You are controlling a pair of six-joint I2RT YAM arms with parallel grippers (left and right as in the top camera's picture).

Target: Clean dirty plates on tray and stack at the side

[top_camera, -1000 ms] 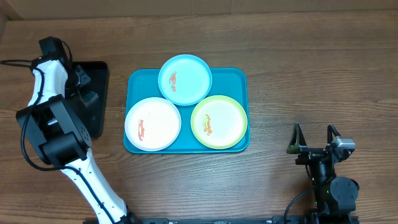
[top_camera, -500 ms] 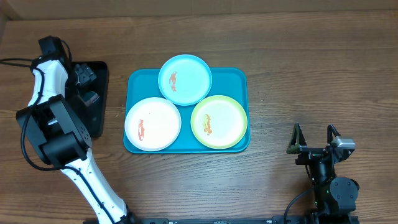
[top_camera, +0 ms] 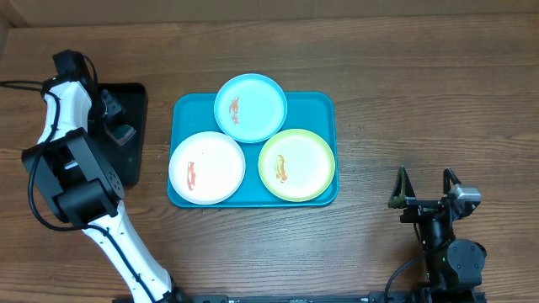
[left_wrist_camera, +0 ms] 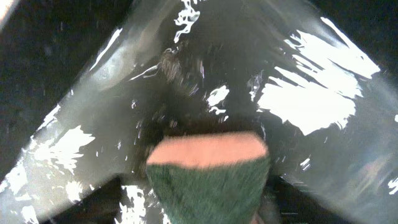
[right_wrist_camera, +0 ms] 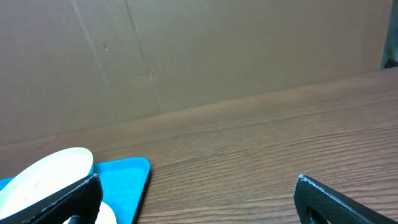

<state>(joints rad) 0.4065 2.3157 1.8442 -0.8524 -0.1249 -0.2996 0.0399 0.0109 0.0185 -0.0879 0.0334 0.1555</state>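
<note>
Three plates lie on the teal tray (top_camera: pixel 324 105): a light blue plate (top_camera: pixel 250 107) at the back, a white plate (top_camera: pixel 206 167) front left and a yellow-green rimmed plate (top_camera: pixel 296 164) front right. Each carries an orange-red smear. My left gripper (top_camera: pixel 116 118) hangs over the black tray (top_camera: pixel 135 97), left of the teal one, fingers spread. In the left wrist view a green sponge (left_wrist_camera: pixel 208 180) with a pale orange top sits between them on shiny clear plastic film, with a gap on its left side. My right gripper (top_camera: pixel 424 175) stands open above bare table, right of the tray.
The right wrist view shows the teal tray's corner (right_wrist_camera: pixel 127 180) and a pale plate edge (right_wrist_camera: pixel 50 171) at lower left, wooden table ahead and a cardboard wall (right_wrist_camera: pixel 199 50) behind. Clear plastic film glistens in the black tray.
My left gripper's fingers have spread apart over the black tray. The plates and the right arm have not moved.
</note>
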